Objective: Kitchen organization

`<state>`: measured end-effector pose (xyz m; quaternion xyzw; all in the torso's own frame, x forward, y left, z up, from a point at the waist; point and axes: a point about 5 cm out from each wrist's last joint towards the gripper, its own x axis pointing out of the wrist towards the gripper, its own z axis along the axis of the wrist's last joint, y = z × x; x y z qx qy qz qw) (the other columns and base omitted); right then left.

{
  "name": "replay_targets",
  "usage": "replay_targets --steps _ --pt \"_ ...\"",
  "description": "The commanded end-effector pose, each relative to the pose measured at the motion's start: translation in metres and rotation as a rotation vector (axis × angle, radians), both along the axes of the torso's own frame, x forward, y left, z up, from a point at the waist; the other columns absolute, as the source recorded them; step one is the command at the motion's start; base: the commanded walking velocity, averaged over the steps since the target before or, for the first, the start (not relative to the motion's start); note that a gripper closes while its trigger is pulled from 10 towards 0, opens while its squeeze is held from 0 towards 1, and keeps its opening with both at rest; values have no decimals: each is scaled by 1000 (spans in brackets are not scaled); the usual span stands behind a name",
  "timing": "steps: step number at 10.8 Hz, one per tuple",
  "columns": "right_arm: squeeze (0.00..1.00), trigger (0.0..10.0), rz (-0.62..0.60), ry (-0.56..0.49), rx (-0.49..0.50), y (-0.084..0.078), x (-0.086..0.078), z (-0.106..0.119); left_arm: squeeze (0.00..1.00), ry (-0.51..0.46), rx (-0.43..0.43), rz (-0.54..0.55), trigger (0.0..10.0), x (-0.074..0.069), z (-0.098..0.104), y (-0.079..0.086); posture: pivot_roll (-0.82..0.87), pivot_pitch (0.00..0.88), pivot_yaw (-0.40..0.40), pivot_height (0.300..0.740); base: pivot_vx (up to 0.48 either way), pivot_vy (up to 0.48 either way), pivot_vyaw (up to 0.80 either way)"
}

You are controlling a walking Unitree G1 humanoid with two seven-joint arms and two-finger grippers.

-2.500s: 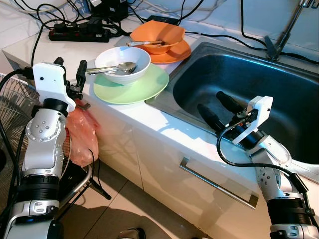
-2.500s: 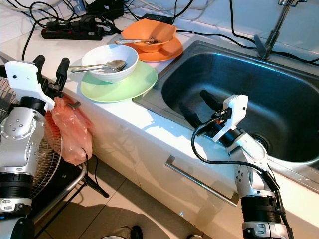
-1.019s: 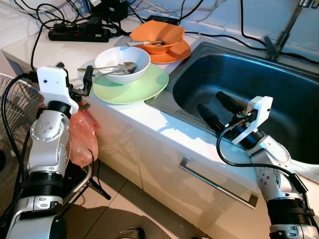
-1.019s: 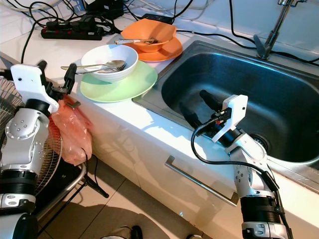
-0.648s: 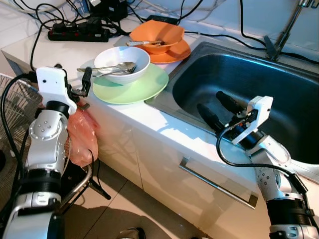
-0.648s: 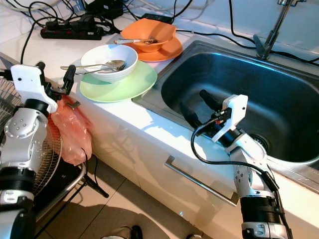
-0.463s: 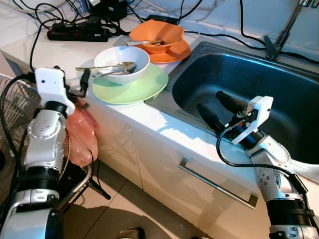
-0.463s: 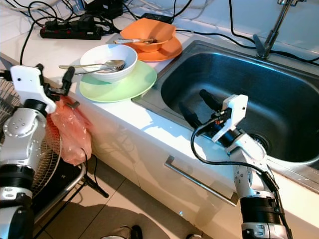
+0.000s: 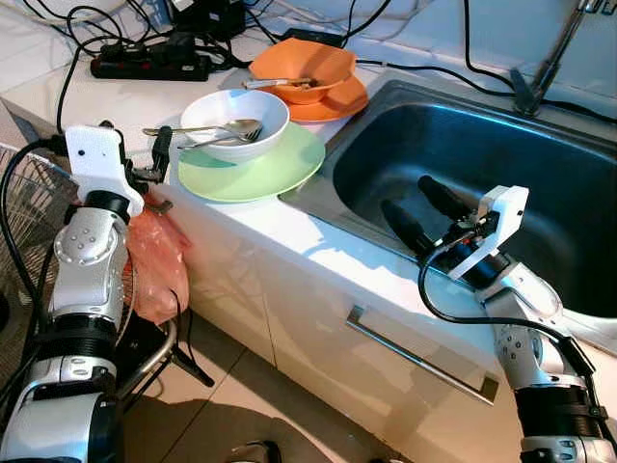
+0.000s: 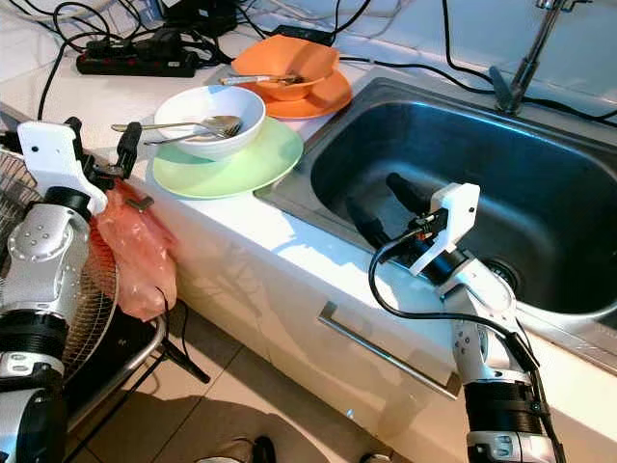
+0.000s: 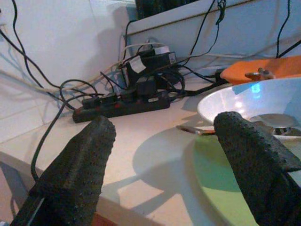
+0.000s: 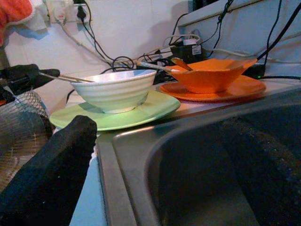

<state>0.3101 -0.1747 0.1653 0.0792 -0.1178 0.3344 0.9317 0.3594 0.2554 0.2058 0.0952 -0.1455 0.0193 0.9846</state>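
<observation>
On the white counter (image 9: 289,231) sits a white bowl (image 9: 234,123) on a green plate (image 9: 255,164), with a spoon and fork (image 9: 207,130) resting across the bowl, their handles sticking out over its rim toward nine o'clock. At one o'clock from this stack, just beside it, an orange bowl (image 9: 304,68) stands on an orange plate (image 9: 333,104) with a utensil (image 9: 280,84) lying in it. At three o'clock from the green plate lies the steel sink (image 9: 482,164), its rim touching or nearly touching the plate's edge.

The left gripper (image 9: 130,149) is held at the counter's left corner, at nine o'clock from the white bowl. Its fingers (image 11: 80,160) are spread wide and grip nothing. The bowl's rim and the edge of the green plate lie just ahead of the right-hand finger, and the utensil handles reach toward the gap between the fingers; whether a finger touches them cannot be told.

The right gripper (image 9: 416,212) hangs over the near rim of the sink, at four o'clock from the green plate and well apart from it. Its fingers (image 12: 51,174) are also wide apart and empty, pointing toward the two stacks of dishes.

A black power strip (image 9: 154,66) with tangled cables lies at ten o'clock from the white bowl. An orange plastic bag (image 9: 159,265) hangs below the counter corner, beside a wire fan guard (image 9: 24,212).
</observation>
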Motion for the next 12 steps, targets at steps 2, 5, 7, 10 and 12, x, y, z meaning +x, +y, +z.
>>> replay_targets --steps 2,5,7,10,12 --pt "0 10000 0 34 9 3 -2 -9 0 6 -39 -47 10000 4 0 -4 42 102 49 740 0 0 0" --pt "0 10000 -5 36 13 3 -2 -9 0 18 -99 -87 10000 6 -7 -12 38 115 49 740 0 0 0" --pt "0 10000 -9 35 14 2 -3 -8 0 17 -130 -96 10000 7 -10 -16 35 115 48 740 0 0 0" --pt "0 10000 -11 35 19 2 -3 -8 0 -32 -171 -87 10000 8 -5 -20 34 114 48 740 0 0 0" --pt "0 10000 -11 35 19 2 -2 -8 0 -46 -177 -69 10000 8 -5 -20 32 115 45 740 0 0 0"
